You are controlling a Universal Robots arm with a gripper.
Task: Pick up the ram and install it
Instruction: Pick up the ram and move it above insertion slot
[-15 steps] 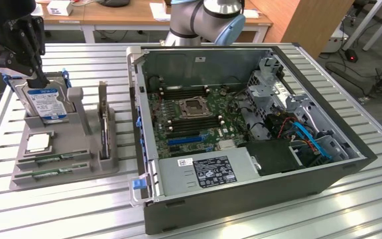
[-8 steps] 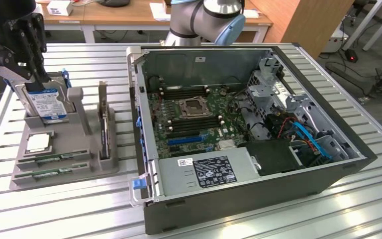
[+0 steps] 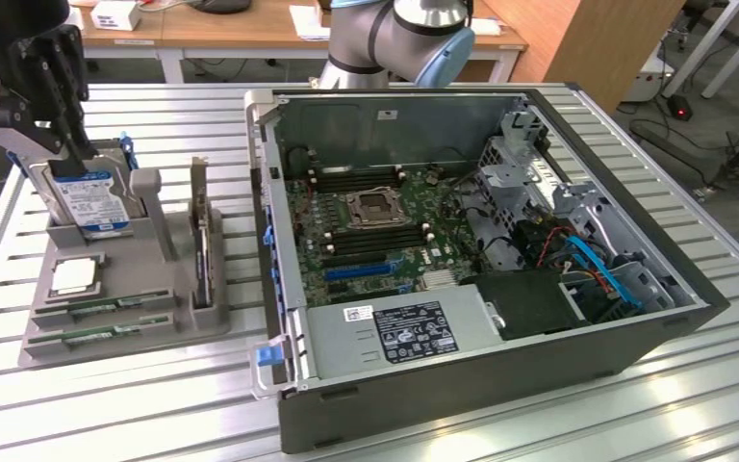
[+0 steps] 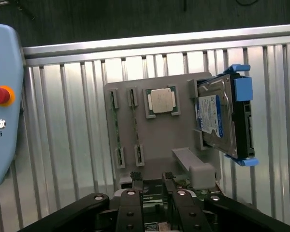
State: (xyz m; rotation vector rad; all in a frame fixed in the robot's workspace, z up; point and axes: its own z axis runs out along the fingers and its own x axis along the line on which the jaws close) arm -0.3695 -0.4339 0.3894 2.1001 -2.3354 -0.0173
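Two ram sticks (image 3: 100, 308) (image 3: 88, 335), thin and green, lie side by side in slots at the front of a grey parts holder (image 3: 151, 322) on the exterior view's left. In the wrist view they are narrow green strips (image 4: 117, 128) (image 4: 135, 126) across the holder (image 4: 183, 140). My black gripper (image 3: 77, 154) hangs above the back of the holder, by the hard drive (image 3: 91, 200). In the wrist view my gripper (image 4: 152, 182) is open, fingers (image 4: 135, 182) apart with nothing between them, well short of the ram.
The holder also carries a silver processor (image 4: 160, 100), the blue-railed hard drive (image 4: 222, 118) and an upright card with a metal bracket (image 3: 200, 241). An open computer case (image 3: 600, 346) with its motherboard (image 3: 369, 217) stands to the exterior view's right. A teach pendant (image 4: 2, 96) lies on the slatted table.
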